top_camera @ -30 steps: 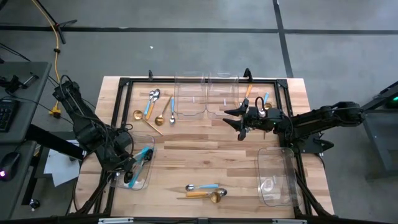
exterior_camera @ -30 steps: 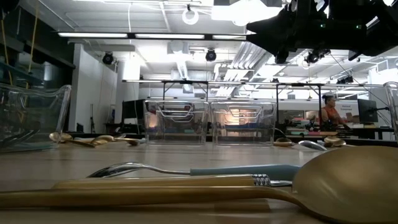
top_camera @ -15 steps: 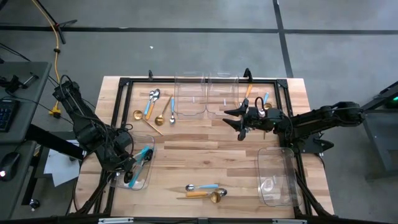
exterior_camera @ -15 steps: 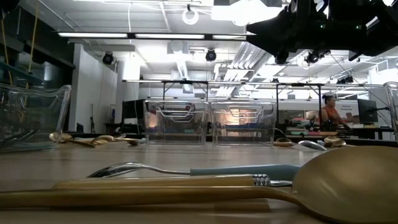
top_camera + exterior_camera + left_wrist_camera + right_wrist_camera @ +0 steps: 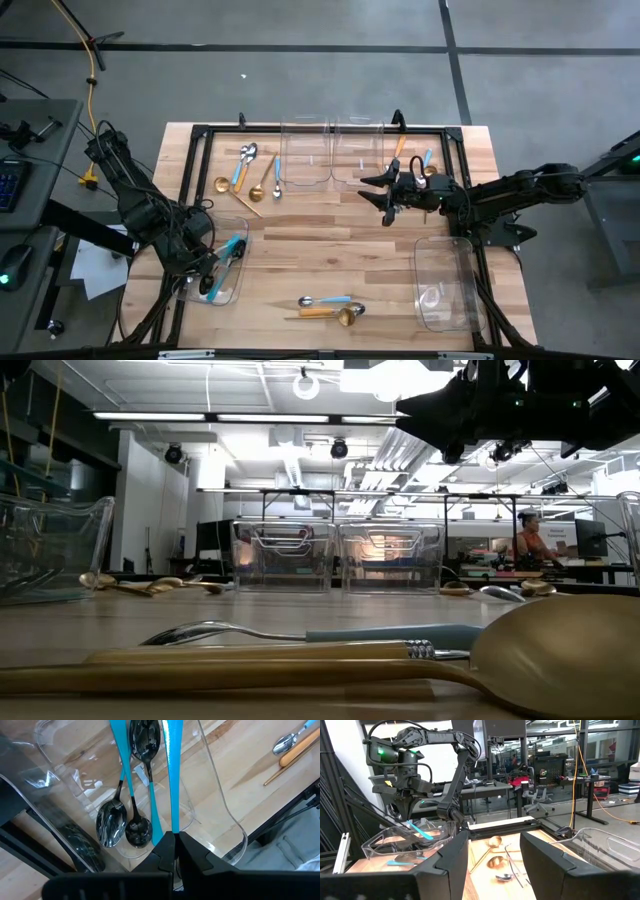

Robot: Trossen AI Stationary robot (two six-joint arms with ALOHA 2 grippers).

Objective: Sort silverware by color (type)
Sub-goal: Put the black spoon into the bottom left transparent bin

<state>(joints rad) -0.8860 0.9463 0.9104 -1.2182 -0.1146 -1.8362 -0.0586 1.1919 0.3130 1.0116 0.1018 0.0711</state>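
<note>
the left gripper [image 5: 172, 847] is seen at the near left of the table [image 5: 330, 250], over a clear bin [image 5: 232, 290] at that edge. its fingers are pressed together on the end of a blue handle [image 5: 173, 775], which runs forward from the fingertips above the bin. the head of that held utensil cannot be made out. inside the bin, two dark-headed spoons [image 5: 122, 822] with blue handles are seen lying side by side, and a third dark head [image 5: 145, 737] is seen farther along.

the right gripper [image 5: 388, 196] is held above the table toward the far right, just in front of two clear bins [image 5: 332, 150] that stand side by side at the far edge. its fingers are spread apart and nothing is seen between them.

the rest of the silverware is scattered. a group of spoons [image 5: 250, 170], some gold and some silver with light-blue or orange handles, is laid at the far left, beside the two far bins. a few more pieces [image 5: 420, 160] are seen at the far right, past the right gripper. near the front edge, a silver spoon with a light-blue handle [image 5: 325, 300] and a gold spoon [image 5: 348, 316] are laid close together. another clear bin [image 5: 447, 285] is set at the near right.
</note>
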